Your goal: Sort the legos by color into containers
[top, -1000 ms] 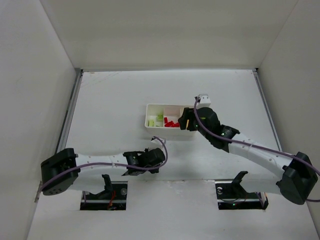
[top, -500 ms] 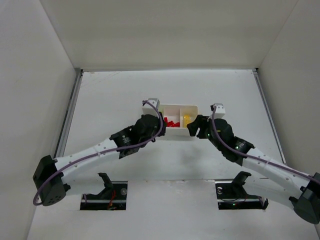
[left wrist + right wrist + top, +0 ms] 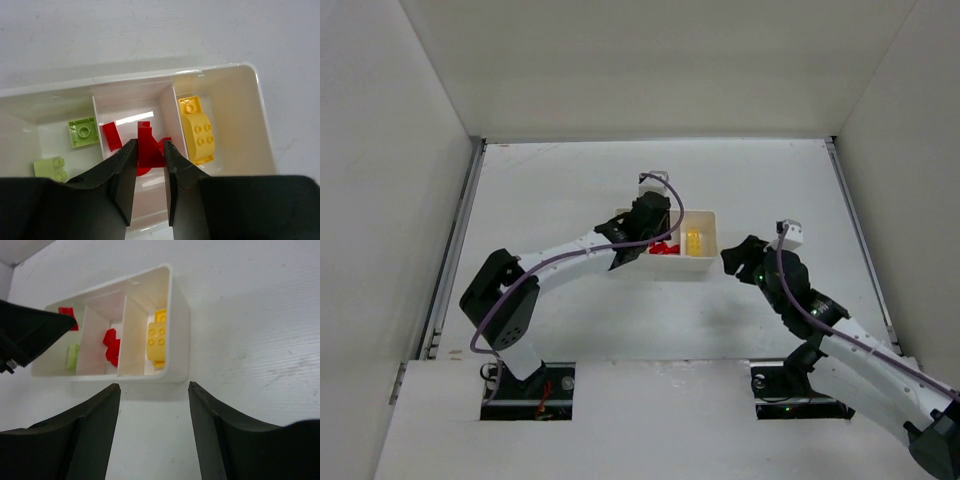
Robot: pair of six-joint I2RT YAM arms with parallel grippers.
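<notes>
The white tray (image 3: 260, 115) has three compartments: light green legos (image 3: 82, 132) on the left, red legos (image 3: 111, 136) in the middle, a yellow lego (image 3: 197, 129) on the right. My left gripper (image 3: 150, 146) hangs over the middle compartment, shut on a red lego (image 3: 146, 134). In the top view the left gripper (image 3: 638, 235) covers the tray's left part. My right gripper (image 3: 154, 387) is open and empty, well above the table just right of the tray (image 3: 180, 340), and shows in the top view (image 3: 732, 258). The yellow lego (image 3: 157, 337) lies nearest it.
White walls enclose the table on three sides. A metal rail (image 3: 455, 240) runs along the left edge and another (image 3: 855, 230) along the right. The arm bases sit at the near edge.
My left arm swung from the near left of the table up over the tray. My right gripper drew back from the tray to the right.
</notes>
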